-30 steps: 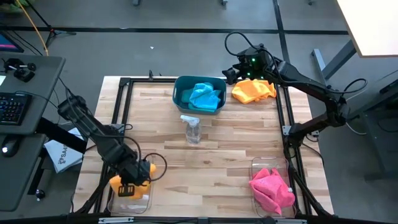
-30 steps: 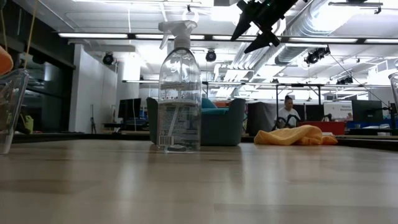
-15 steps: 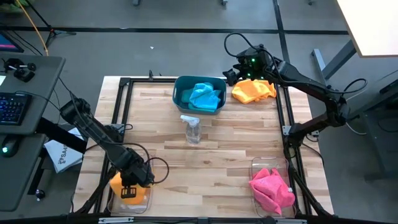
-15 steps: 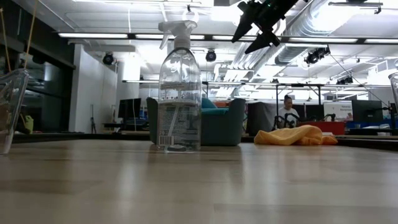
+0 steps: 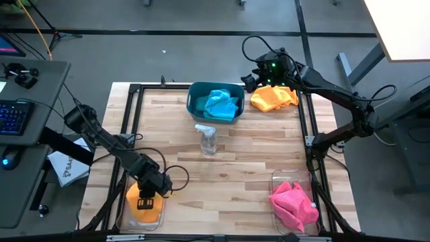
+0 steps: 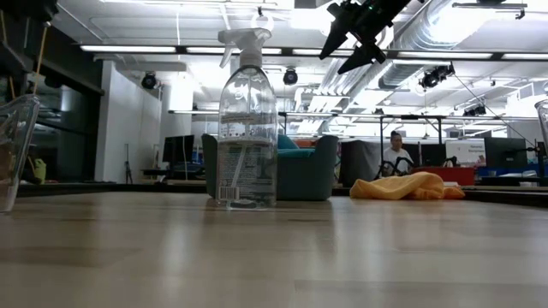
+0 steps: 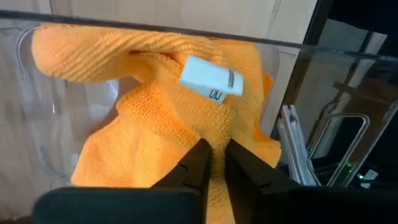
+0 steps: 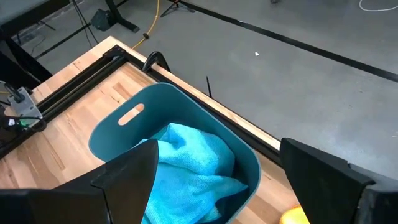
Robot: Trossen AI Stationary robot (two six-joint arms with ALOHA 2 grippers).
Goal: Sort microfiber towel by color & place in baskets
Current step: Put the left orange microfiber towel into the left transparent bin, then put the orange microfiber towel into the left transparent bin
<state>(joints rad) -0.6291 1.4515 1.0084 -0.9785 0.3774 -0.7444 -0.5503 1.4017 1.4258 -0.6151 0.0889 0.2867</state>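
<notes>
My left gripper (image 7: 213, 155) clamps 1 orange towel (image 7: 155, 124) inside its clear basket (image 5: 121, 216); 1 loose orange towel (image 5: 273, 98) remains beneath my spread right gripper (image 6: 355, 43).

A grey floor (image 5: 201, 17) crossed by dark seam lines (image 5: 168, 32) is seen around the wooden bench (image 5: 222, 168), which is edged by a black metal frame (image 5: 134, 101). A dark desk (image 5: 33, 94) carrying a keyboard (image 5: 13, 115) is placed to one side, and a pale surface (image 5: 403, 27) is seen at a far corner. In the low view, a white ceiling is lit by long strip lights (image 6: 137, 49), with silver ducting (image 6: 479, 34) running beneath it. A white wall (image 6: 128, 120) and black monitors (image 6: 175, 150) are seen far behind, where a seated person (image 6: 396, 154) is also visible.
</notes>
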